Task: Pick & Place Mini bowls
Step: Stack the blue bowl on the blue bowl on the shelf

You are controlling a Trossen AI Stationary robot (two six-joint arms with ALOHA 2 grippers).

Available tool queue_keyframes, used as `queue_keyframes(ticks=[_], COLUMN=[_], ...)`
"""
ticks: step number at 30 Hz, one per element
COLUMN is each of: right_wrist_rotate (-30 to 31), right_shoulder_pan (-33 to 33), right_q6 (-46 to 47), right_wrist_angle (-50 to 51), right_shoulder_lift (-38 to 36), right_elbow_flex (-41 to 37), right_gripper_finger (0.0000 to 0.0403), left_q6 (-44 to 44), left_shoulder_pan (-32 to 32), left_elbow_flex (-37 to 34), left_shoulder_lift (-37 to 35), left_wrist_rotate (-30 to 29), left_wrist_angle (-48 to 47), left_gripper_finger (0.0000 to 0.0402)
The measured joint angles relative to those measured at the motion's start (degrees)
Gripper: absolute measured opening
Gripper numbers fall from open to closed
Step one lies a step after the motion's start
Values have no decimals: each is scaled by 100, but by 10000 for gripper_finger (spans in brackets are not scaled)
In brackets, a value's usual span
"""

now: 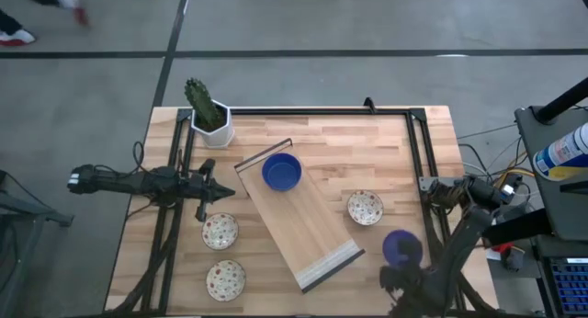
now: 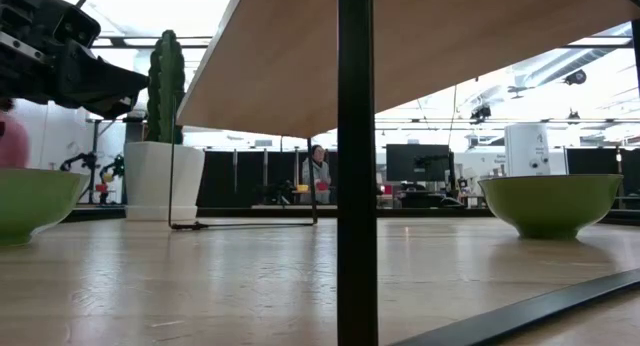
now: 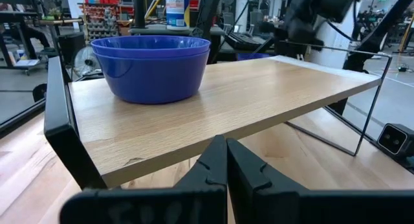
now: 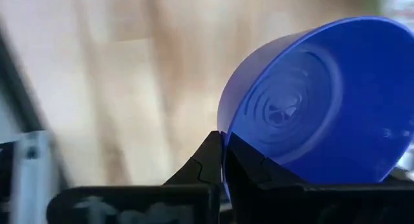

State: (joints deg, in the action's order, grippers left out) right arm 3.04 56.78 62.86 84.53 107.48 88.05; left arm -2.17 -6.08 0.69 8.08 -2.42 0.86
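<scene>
Two cobalt blue mini bowls (image 1: 281,172) sit nested on a slanted raised wooden board (image 1: 303,228); in the left wrist view this blue stack (image 3: 152,65) stands on the board's top. A third blue bowl (image 1: 401,247) is at my right gripper (image 1: 397,274), near the table's near right corner. Three speckled white bowls rest on the table: two by the left arm (image 1: 220,231) (image 1: 225,279) and one right of the board (image 1: 366,208). My left gripper (image 1: 217,193) is shut, level with the board's left edge, touching nothing. My right gripper (image 4: 223,149) is shut on the blue bowl's rim (image 4: 226,123), pinching the wall between its two fingers. The bowl (image 4: 323,101) is tilted, its inside turned toward the wrist camera. Whether its base touches the table, I cannot tell.
A cactus in a white hexagonal pot (image 1: 209,116) stands at the far left corner. A black frame rail (image 1: 418,162) runs along the table's far and right sides. In the low view, two bowls (image 2: 30,201) (image 2: 550,201) flank a black post (image 2: 357,166).
</scene>
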Motion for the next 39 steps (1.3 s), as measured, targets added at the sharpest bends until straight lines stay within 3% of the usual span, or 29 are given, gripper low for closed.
queue_keyframes(ticks=[4, 20, 33, 39], right_wrist_rotate=[305, 1378, 1557, 1854], right_shoulder_pan=[-188, -1751, -3191, -3610], right_q6=[-103, -1361, -4463, -5911], right_wrist_angle=[578, 548, -43, -291], right_shoulder_lift=[-362, -1773, -1746, -1657], right_elbow_flex=[0, -17, -9, 431], right_gripper_finger=[9, 8, 8, 8], left_q6=[0, 0, -2, 0], left_shoulder_pan=[-1, 0, 1, -1], left_elbow_flex=[0, -4, -4, -4], left_shoulder_lift=[-2, 0, 0, 0], left_wrist_rotate=[2, -2, -2, -2], left_wrist_angle=[2, 24, 37, 39], left_gripper_finger=[0, 0, 0, 0])
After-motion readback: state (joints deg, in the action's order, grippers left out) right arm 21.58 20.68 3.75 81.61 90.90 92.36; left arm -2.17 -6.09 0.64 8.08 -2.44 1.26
